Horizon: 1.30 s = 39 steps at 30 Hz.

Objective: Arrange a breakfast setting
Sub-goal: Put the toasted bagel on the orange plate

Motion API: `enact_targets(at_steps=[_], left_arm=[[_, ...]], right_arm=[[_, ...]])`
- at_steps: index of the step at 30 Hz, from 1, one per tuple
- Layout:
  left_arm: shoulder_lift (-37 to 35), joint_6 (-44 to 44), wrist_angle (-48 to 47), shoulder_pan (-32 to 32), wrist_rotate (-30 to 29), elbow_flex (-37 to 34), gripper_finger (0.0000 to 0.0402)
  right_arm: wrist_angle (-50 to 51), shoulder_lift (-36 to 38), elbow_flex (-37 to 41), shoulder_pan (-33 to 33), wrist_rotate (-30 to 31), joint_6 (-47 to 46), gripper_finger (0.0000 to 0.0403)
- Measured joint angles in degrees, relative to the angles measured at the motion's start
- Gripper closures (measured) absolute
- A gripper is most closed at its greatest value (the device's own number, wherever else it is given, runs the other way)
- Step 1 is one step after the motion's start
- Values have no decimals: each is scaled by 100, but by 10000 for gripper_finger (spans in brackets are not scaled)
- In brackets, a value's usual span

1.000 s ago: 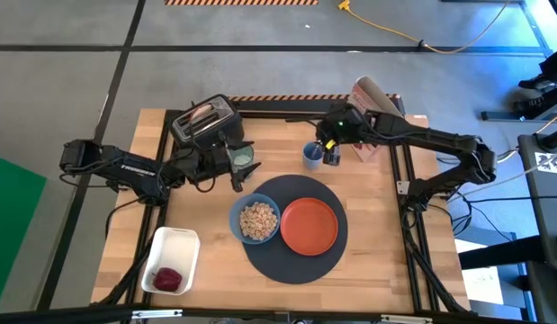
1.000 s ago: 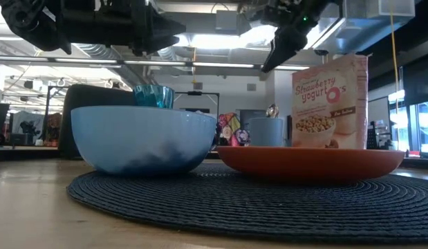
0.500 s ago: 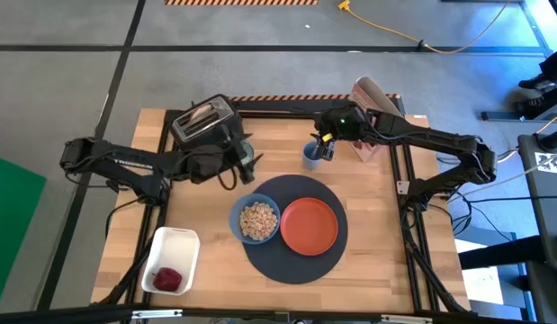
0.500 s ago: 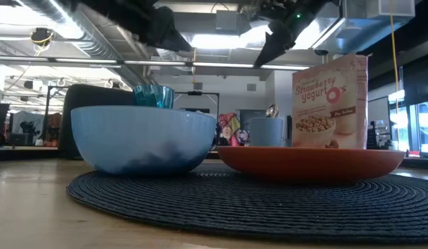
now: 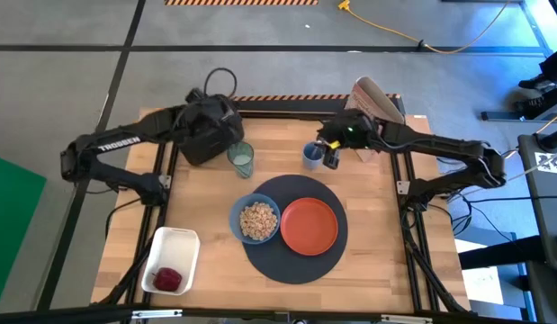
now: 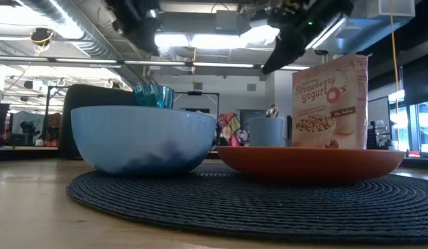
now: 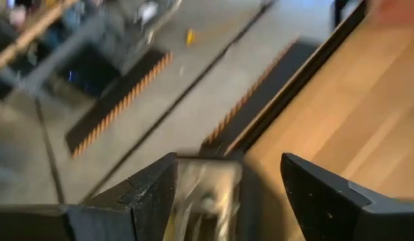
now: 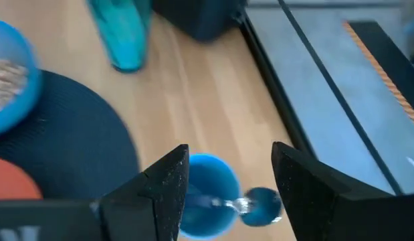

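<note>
The large dark blue-grey round mat [image 5: 291, 236] lies near the middle of the wooden table [image 5: 377, 270] and serves as the landmark. On it sit the small blue bowl [image 5: 256, 220], filled with cereal, and the orange plate [image 5: 309, 226] — side by side and touching or nearly so. The translucent green tumbler [image 5: 241, 159] stands upright on bare wood just beyond the mat's far-left edge. A small blue mug [image 5: 311, 156] stands just past the mat's far edge, with the metal spoon [image 8: 250, 199] resting in it, bowl end over the rim.

The right gripper [image 5: 332, 157] hovers beside the mug, fingers half open and holding nothing. The left gripper [image 7: 227, 194] is raised over the black toaster [image 7: 205, 194] far-left of the mat — fingers apart, empty. A cereal box [image 6: 331, 100] stands beyond the mat's far-right side.
</note>
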<state>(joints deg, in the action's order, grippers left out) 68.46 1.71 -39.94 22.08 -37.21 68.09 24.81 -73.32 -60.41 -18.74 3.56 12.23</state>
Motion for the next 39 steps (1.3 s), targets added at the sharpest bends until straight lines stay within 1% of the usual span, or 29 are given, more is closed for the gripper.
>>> enact_targets(at_steps=[3,7,10,14,17,21,29,32,36,39], left_arm=[[1,-135,-538,591,392,22,148],[1,-161,-834,1434,896,22,149],[1,-135,-865,1949,1339,24,149],[1,-127,-940,2486,1980,25,149],[2,-122,-1153,2786,2167,25,149],[4,-146,-1373,2985,2144,25,149],[5,30,-1462,3182,2230,-3,149],[5,198,-1445,3181,2511,-196,149],[6,335,-1352,3181,2541,-464,149],[-4,340,-1286,3179,2511,-515,149]], right_arm=[[-665,370,611,-2,-225,0,198],[-1358,768,1280,4,-447,-64,198],[-1486,898,1617,4,-469,-183,198],[-1552,944,1889,3,-468,-229,198],[-1801,942,2091,2,-469,-260,198],[-2126,943,2268,2,-467,-260,198],[-2137,944,2283,0,-469,-260,198],[-2135,944,2283,0,-471,-296,198],[-2137,944,2283,0,-581,-311,198],[-2175,942,2283,0,-617,-317,198]])
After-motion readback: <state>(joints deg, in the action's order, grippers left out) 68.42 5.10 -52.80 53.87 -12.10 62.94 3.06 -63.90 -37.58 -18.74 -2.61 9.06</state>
